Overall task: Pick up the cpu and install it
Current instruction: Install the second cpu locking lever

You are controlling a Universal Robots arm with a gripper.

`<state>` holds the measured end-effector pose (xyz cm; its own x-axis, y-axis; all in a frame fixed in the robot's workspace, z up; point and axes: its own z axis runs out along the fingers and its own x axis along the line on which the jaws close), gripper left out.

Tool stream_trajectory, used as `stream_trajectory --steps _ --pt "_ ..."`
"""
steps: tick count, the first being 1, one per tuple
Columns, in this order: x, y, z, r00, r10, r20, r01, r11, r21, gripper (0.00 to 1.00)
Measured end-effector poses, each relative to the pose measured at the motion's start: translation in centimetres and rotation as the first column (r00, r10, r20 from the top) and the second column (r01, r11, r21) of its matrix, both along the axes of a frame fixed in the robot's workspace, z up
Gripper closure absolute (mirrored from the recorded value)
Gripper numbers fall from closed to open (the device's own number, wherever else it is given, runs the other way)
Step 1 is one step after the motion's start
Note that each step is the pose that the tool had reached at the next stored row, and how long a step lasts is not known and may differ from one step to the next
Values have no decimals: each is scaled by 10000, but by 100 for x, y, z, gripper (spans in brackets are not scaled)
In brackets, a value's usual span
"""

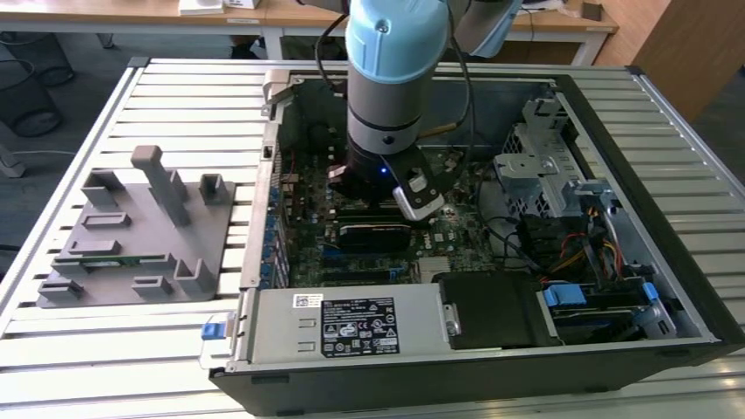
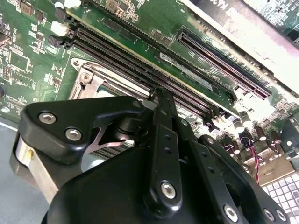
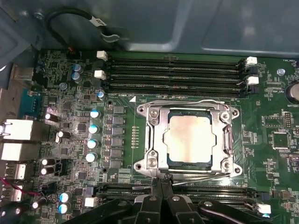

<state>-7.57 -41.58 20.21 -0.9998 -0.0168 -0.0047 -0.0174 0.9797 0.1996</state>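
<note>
The small square silvery-topped cpu sits seated inside the metal-framed socket on the green motherboard. The black gripper, fingers pressed together, empty, hovers just beside the socket.

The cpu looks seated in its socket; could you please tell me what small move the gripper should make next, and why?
Probably press the socket lever down: the cpu lies flat inside the socket frame, and the shut gripper sits at that lever.
</note>
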Motion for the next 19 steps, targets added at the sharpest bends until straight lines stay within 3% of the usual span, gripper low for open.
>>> stream_trajectory --steps 6,19 --pt "-52 -9 -11 10000 1 -1 -1 9999 127 89" --pt "-149 -21 -54 10000 1 0 -1 9997 231 89"
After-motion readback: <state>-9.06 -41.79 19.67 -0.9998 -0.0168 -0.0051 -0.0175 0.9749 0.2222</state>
